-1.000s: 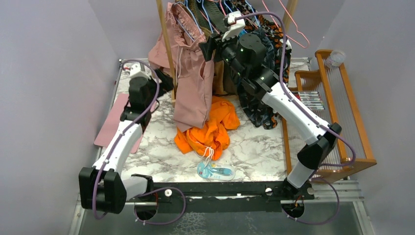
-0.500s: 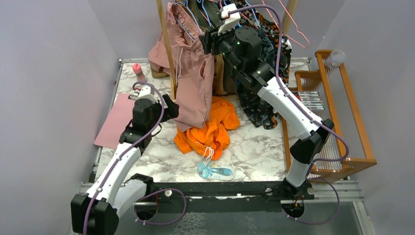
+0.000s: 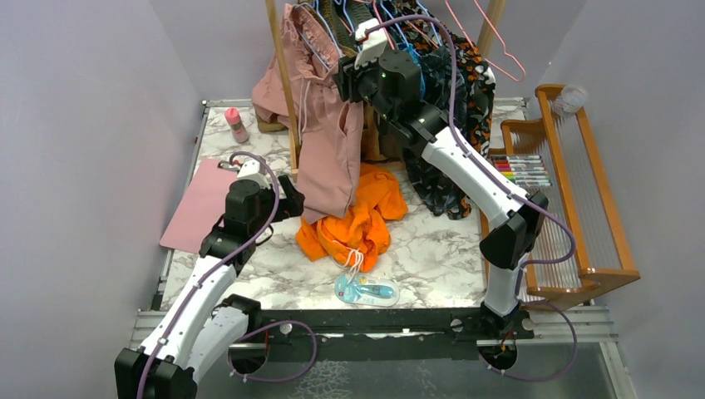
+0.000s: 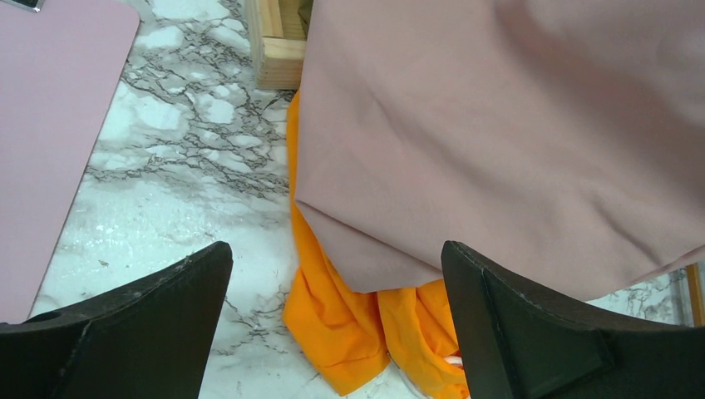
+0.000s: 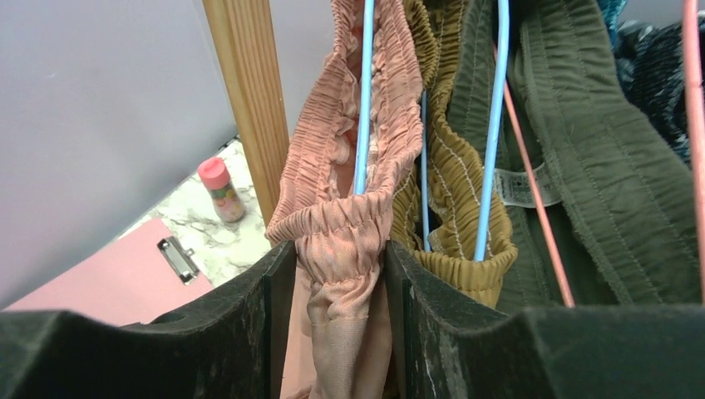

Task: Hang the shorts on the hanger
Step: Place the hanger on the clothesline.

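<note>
While the right gripper (image 5: 339, 249) closes on their gathered waistband, the shorts (image 3: 331, 145) hang at the rack beside the wooden post (image 5: 249, 108), with the hanger (image 5: 364, 83) threaded through that waistband.

Left gripper (image 4: 332, 249): jaws spread, empty, at the hem over the orange shorts (image 4: 349, 341).

Risk: one-sided seating, so on release the fabric slides off the wire. A tug could also unhook the hanger.

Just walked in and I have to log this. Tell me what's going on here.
The right gripper is closing on the waistband of the pink shorts up at the rack, where the blue hanger runs into that waistband. The left gripper is open, low by the shorts' hem, beside orange shorts on the table.
</note>
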Tool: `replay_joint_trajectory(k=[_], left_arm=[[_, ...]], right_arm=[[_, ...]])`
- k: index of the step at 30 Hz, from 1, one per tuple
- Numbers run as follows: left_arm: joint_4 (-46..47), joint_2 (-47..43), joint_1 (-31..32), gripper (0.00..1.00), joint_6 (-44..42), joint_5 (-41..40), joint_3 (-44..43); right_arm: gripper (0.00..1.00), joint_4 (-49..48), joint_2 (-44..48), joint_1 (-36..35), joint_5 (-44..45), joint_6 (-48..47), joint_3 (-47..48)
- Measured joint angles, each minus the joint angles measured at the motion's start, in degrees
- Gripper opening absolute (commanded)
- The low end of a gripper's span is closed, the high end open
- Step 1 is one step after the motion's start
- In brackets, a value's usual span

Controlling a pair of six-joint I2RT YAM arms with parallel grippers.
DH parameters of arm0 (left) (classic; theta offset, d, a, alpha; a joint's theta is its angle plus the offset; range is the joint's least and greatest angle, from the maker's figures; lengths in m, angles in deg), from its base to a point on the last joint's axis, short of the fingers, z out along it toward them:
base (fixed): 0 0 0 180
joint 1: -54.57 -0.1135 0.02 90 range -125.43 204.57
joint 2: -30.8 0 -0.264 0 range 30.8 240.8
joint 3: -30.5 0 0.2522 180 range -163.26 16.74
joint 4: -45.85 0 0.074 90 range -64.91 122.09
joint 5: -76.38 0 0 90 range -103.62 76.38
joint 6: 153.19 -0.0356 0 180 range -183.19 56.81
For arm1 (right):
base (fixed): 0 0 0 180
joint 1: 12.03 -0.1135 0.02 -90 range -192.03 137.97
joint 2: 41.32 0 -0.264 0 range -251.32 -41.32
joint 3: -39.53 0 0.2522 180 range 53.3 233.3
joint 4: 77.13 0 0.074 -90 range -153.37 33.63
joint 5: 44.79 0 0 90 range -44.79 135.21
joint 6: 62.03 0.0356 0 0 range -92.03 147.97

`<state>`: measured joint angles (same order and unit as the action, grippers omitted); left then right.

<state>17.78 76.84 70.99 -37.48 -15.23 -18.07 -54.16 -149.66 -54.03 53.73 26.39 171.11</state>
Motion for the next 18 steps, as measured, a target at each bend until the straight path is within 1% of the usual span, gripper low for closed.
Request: replay_joint_trajectory(k=[2,8,16,18], left_arm=[[-0.35,-0.07,0.22,0.99,-0.20,-0.09,0.00],[-0.52,-0.07,0.70,0.99,-0.31,-0.07,0.02],[-0.44,-0.07,0.96,0.98,-0.31,-0.07,0.07],[-0.39,-0.07,1.05,0.98,-0.31,-0.07,0.17]], right_arm=[[0.40,0.33,-0.44,0.00,-0.24,0.04,0.31],[0.25,0.50,-0.44,-0.07,-2.89,0.09,0.81],[0.12,0.76,-1.44,-0.70,-4.76,0.76,3.85],[0.07,0.76,-1.84,-0.85,-4.68,1.18,4.04]])
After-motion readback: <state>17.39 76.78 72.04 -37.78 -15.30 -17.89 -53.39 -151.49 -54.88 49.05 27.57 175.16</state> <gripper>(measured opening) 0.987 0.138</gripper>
